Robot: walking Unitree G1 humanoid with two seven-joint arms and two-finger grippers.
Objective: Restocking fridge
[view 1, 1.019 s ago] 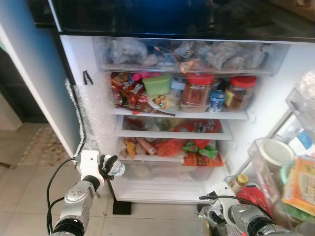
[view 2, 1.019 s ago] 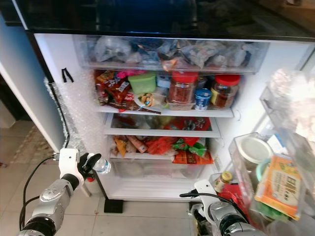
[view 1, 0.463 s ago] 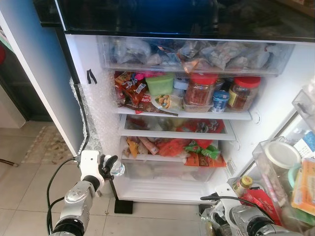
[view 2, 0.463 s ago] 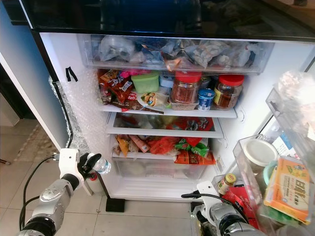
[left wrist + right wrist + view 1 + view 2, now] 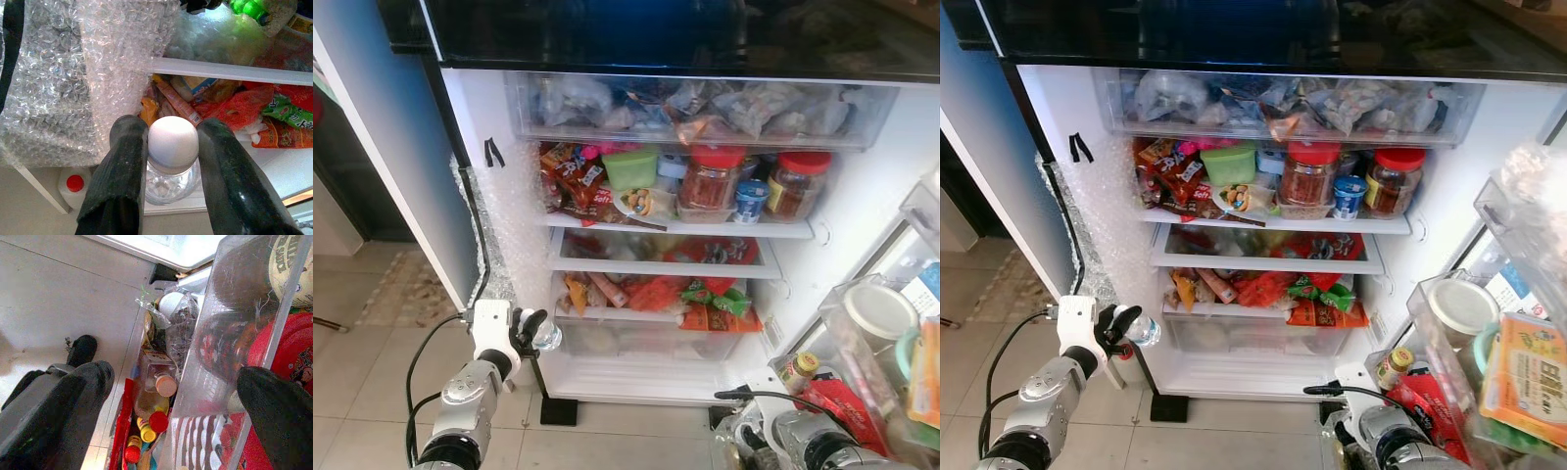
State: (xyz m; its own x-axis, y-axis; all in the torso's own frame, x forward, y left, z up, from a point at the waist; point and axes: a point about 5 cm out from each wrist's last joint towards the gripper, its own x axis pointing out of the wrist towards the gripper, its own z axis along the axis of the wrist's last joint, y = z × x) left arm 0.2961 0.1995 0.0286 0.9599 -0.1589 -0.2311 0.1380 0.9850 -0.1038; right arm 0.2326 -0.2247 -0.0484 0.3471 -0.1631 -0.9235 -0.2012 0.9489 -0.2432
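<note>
Tiled floor (image 5: 372, 392) along the lower left of the frame, blue wall (image 5: 382, 127) at upper left. Open fridge (image 5: 862, 211) across the centre and upper part, packed full. At the top, a clear drawer (image 5: 705, 108) of bagged food. Below it, a shelf (image 5: 675, 227) with snack packs, a green box (image 5: 631, 168) and two red-lidded jars (image 5: 710, 179) with a small blue-capped cup (image 5: 749, 200) between them. Further down, two more shelves with red, orange and green packets (image 5: 705, 294). Bubble wrap (image 5: 509, 225) on the left inner wall, with a black cable (image 5: 475, 225) beside it. Door bins (image 5: 1469, 333) at right edge, holding a white-lidded tub (image 5: 1459, 304), a yellow carton (image 5: 1528, 377) and a small yellow-capped bottle (image 5: 1393, 364).

Left tool (image 5: 530, 335) at lower left, raised in front of the fridge's bottom left corner, fingers (image 5: 122, 171) clamped on a clear water bottle (image 5: 171, 156) with a white cap; in the wrist view, cap squeezed between both pads, packets on the low shelf beyond.

Right tool (image 5: 171, 401) at lower right, low by the door bins, fingers spread wide and holding nothing; in the wrist view, bottles (image 5: 154, 391) with red and yellow caps standing in a bin between the two fingers.
</note>
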